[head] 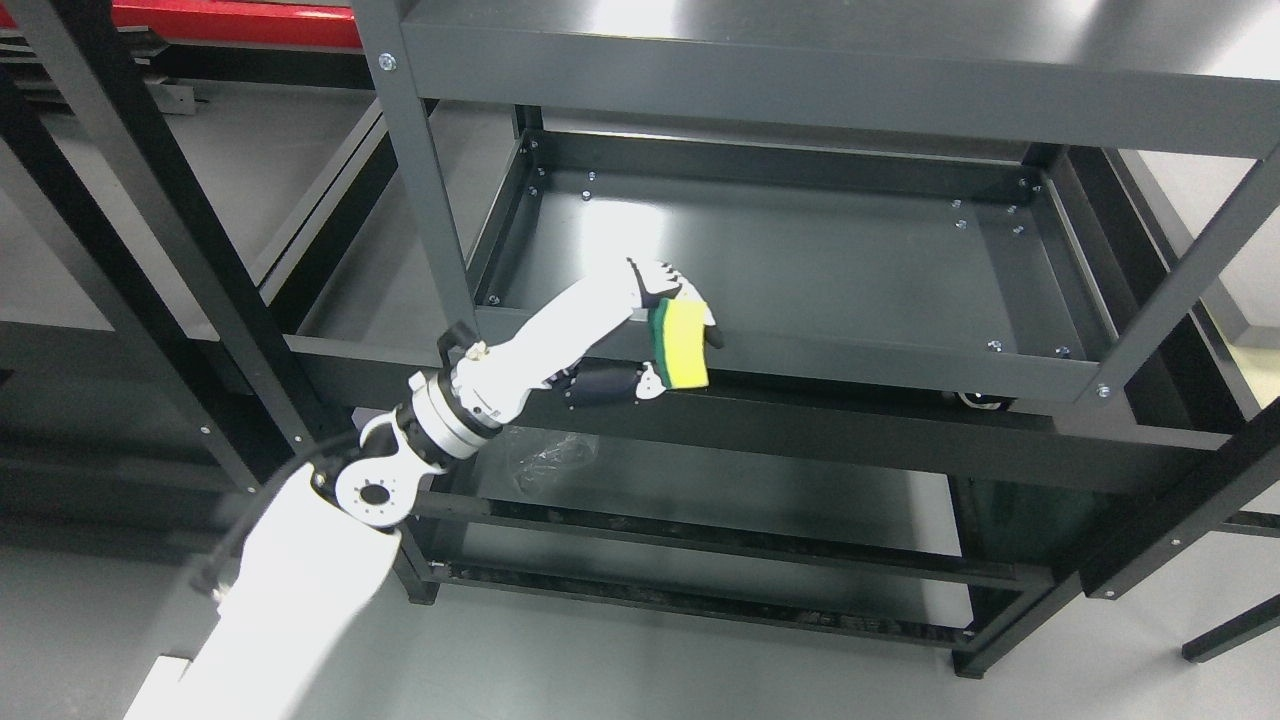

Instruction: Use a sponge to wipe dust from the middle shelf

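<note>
My left hand [672, 335] reaches in from the lower left and is shut on a yellow sponge with a green scouring back [683, 345]. The sponge stands upright on edge, pinched between the upper fingers and the thumb below. It hovers at the front rim of the middle shelf [800, 260], a dark grey metal tray of the cart, near its front left part. I cannot tell whether the sponge touches the rim. The right hand is out of view.
The cart's top shelf [830, 60] overhangs the middle tray from above. A grey upright post [425, 180] stands just left of my forearm. A lower shelf [700, 500] holds a crumpled clear plastic bag [545, 455]. More dark racks stand to the left and right.
</note>
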You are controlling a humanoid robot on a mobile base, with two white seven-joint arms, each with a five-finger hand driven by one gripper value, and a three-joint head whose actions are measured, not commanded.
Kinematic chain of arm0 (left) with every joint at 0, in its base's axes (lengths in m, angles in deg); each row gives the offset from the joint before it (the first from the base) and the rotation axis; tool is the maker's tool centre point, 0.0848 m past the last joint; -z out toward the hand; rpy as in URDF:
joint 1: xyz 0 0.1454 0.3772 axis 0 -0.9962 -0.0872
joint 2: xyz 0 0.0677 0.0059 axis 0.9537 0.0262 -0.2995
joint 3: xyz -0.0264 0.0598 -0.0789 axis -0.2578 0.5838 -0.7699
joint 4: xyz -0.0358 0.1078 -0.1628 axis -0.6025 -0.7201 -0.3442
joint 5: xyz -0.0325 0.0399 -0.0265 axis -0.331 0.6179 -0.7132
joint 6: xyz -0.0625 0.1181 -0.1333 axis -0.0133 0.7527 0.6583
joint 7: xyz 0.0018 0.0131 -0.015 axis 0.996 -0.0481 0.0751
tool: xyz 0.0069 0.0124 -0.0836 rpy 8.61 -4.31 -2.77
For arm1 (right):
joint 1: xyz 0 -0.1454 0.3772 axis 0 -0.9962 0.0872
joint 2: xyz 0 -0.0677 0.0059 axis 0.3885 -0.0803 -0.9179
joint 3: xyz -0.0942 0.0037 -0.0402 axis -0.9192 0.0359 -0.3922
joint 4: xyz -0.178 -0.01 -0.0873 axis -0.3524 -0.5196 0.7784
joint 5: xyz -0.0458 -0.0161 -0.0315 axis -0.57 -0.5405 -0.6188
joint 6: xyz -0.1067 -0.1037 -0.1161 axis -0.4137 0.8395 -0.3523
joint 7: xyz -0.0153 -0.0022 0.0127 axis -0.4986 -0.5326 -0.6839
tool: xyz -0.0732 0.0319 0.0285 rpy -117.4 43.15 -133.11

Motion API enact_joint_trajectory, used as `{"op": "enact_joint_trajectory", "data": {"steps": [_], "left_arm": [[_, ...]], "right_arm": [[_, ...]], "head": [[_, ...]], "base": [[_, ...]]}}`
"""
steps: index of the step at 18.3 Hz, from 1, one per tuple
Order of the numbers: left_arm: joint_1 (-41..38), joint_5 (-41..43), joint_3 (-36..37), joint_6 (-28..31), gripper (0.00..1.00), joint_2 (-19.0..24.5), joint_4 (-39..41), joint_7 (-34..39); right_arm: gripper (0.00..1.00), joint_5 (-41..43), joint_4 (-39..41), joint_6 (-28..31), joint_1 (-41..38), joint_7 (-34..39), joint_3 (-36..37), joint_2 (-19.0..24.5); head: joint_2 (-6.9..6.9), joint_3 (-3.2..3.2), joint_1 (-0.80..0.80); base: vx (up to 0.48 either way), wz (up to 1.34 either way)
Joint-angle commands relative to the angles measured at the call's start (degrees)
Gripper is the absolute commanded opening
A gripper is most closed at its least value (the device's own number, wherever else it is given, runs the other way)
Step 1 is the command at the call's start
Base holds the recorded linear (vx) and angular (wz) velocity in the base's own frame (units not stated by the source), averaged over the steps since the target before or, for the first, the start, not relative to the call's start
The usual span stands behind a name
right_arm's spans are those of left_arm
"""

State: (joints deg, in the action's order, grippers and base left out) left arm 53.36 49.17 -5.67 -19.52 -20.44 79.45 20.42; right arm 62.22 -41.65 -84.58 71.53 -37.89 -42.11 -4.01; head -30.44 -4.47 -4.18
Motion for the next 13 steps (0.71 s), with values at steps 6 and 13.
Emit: {"op": "enact_joint_trajectory", "data": {"steps": [6,13], "left_arm": [[-19.8,-14.0,-14.6,30.9,0.06,-9.5,18.6,15.2],[-19.3,-16.1,-12.0,37.4,0.05,-9.5,26.8,18.0]], "right_arm": [[1.00,0.0,1.0,4.2,0.0,0.0,0.0,-1.0],[1.00,0.0,1.0,4.2,0.0,0.0,0.0,-1.0]], "head": [[0.00,0.00,0.00],[0.00,0.00,0.00]], "base": [[0.000,0.00],[0.000,0.00]]}}
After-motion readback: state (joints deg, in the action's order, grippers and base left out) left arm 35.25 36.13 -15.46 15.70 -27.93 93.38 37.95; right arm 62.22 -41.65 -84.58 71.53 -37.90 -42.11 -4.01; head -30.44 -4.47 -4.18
